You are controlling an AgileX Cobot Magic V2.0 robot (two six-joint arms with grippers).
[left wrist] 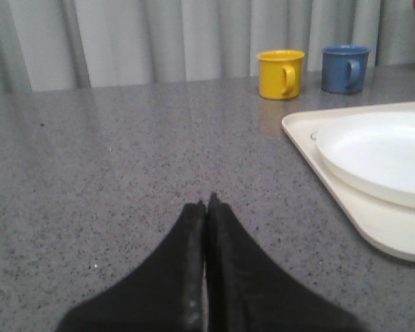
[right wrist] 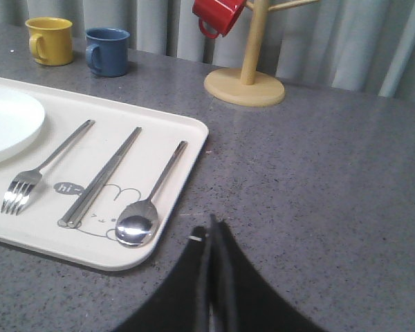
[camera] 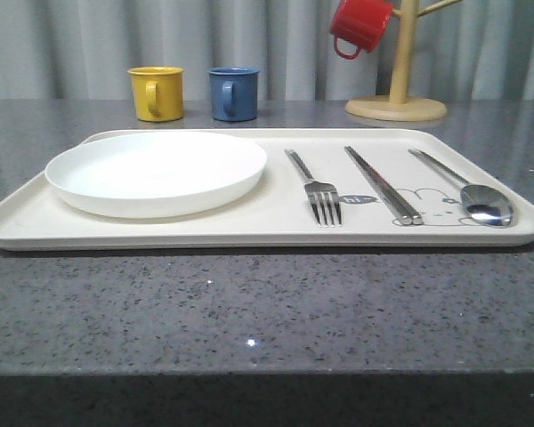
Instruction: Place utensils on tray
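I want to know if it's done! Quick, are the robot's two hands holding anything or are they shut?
Left gripper: closed, holding nothing.
Right gripper: closed, holding nothing.

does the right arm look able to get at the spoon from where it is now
Probably yes. The right gripper hovers shut over bare table just beside the tray, and the spoon lies on the side of the tray nearest it, nothing between them. The chopsticks lie apart from the spoon, on its far side.
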